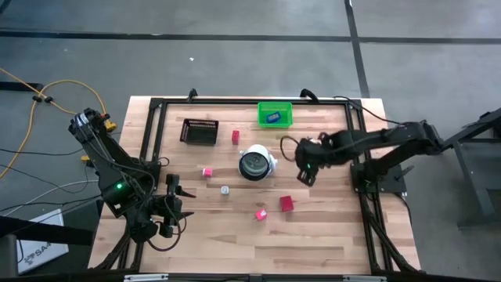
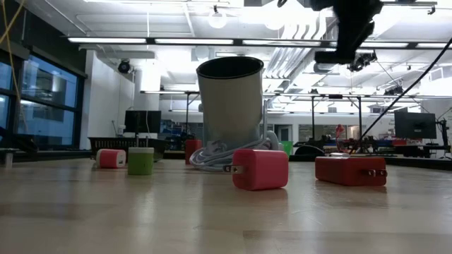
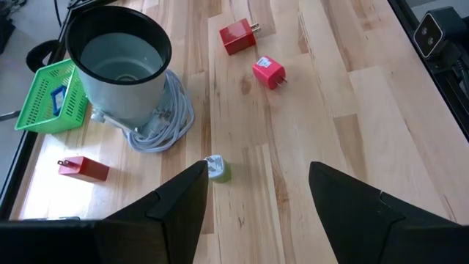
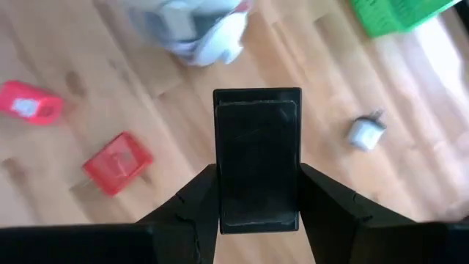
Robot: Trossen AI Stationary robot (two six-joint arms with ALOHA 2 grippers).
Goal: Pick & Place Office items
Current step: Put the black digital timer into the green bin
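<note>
The wooden tabletop (image 1: 329, 227) carries everything, with the left arm waiting at its near left corner and the right arm reaching in from the right side. Near the middle stands a white kettle (image 1: 255, 164) with its cord coiled round the base. A black mesh tray (image 1: 200, 131) lies toward the far left, and a green basket (image 1: 275, 114) beside it holds a blue flat piece (image 1: 273, 117). The right end effector (image 1: 305, 170) hangs above the tabletop just right of the kettle, its fingers (image 4: 331, 213) clamped on a black flat rectangle (image 4: 256, 158) held upright between them. The left end effector (image 3: 256, 198) hovers well above the tabletop with its fingers spread apart and nothing between them. Scattered about are a red charger block (image 1: 286, 204) and a pink charger block (image 1: 260, 214) near the front, another red block (image 1: 235, 136) by the tray, a pink block (image 1: 207, 171) left of the kettle, and a small green and white plug (image 3: 216, 168).
</note>
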